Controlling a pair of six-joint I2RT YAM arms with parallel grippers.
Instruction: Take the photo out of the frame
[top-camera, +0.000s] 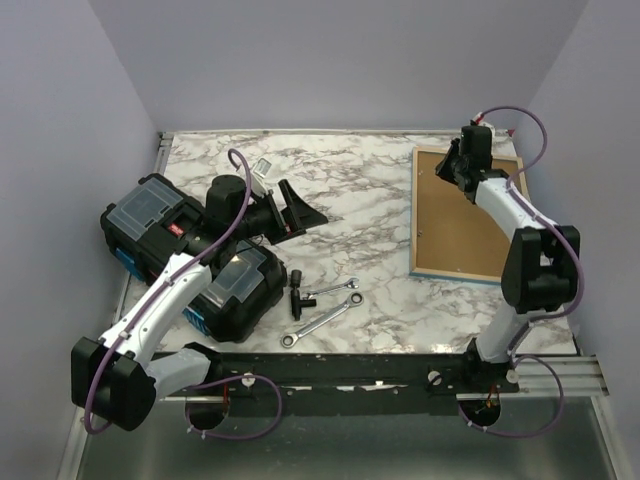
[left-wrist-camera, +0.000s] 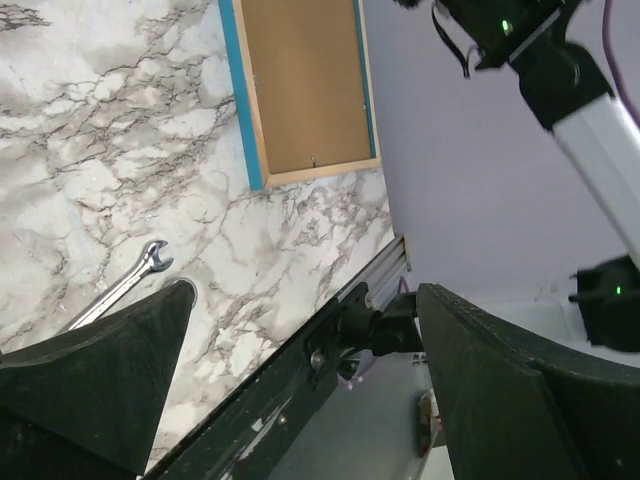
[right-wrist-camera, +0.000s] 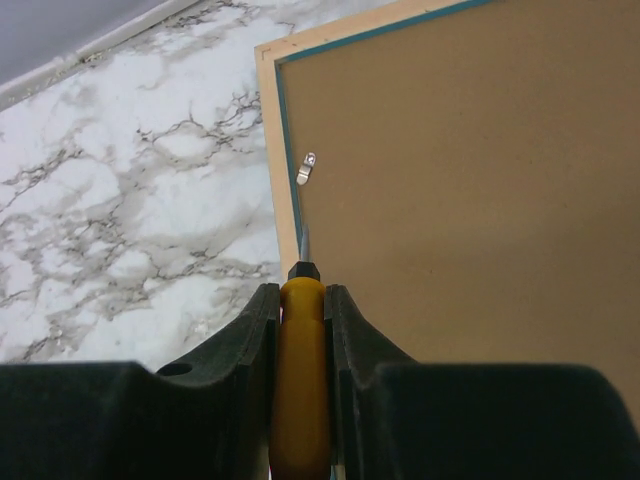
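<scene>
The frame (top-camera: 465, 215) lies face down at the back right of the marble table, brown back up, with a narrow turquoise border. It also shows in the left wrist view (left-wrist-camera: 305, 85) and the right wrist view (right-wrist-camera: 460, 180). The photo is hidden under the brown back. My right gripper (top-camera: 452, 165) (right-wrist-camera: 303, 295) is shut on a yellow-handled screwdriver (right-wrist-camera: 303, 380). The screwdriver's thin blade points along the frame's left inner edge, just short of a small metal clip (right-wrist-camera: 307, 168). My left gripper (top-camera: 300, 212) (left-wrist-camera: 305, 290) is open and empty, held above the table's left-middle.
Two black toolboxes (top-camera: 150, 220) (top-camera: 235, 285) stand at the left under the left arm. Two wrenches (top-camera: 320, 320) (top-camera: 335, 288) and a small black tool (top-camera: 297, 293) lie at front centre. One wrench (left-wrist-camera: 125, 285) also shows in the left wrist view. Walls close off the back and right.
</scene>
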